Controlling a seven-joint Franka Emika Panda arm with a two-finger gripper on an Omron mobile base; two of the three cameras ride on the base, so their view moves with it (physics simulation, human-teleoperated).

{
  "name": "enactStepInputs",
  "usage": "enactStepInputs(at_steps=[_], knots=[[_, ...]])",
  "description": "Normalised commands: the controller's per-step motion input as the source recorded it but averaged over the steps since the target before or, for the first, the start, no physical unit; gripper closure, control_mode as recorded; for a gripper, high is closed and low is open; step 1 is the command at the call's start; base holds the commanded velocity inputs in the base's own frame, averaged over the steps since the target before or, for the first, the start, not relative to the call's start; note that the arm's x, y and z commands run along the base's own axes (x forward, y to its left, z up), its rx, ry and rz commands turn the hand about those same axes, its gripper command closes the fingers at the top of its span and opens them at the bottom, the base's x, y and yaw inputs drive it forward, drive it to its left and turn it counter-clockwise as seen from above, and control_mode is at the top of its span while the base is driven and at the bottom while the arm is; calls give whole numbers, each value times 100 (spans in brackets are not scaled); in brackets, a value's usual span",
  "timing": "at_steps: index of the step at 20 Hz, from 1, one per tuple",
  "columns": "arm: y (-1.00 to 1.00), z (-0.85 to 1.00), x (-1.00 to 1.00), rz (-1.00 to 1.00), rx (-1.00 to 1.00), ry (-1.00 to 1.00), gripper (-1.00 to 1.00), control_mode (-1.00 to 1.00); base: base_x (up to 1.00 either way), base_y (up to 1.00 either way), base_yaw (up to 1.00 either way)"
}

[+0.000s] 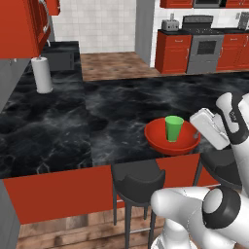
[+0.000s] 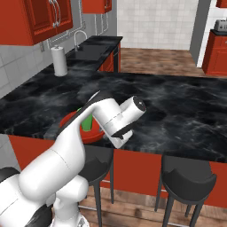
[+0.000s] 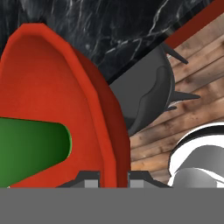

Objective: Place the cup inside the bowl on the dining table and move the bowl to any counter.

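The tool is closed on the right rim of the bowl. The cup stands upright inside it, near the counter edge. If the bowl tilts while carried, the cup may tip out.

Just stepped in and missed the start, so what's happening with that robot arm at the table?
The green cup already stands upright inside the red bowl, which is held in the air near the edge of the black marble dining table, above a dark stool. The arm's pincer is closed on the bowl's rim, one fingertip on either side of the wall. The bowl has not yet been carried to a counter.
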Motion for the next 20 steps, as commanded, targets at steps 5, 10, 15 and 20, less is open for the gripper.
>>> enactStepInputs(at_steps=[5,10,15,20], knots=[[0,0,0,0,0,0,100,100,-5,0,0],[0,0,0,0,0,0,100,100,-62,0,0],[0,0,0,0,0,0,100,100,-82,0,-1],[0,0,0,0,0,0,100,100,-85,0,-2]])
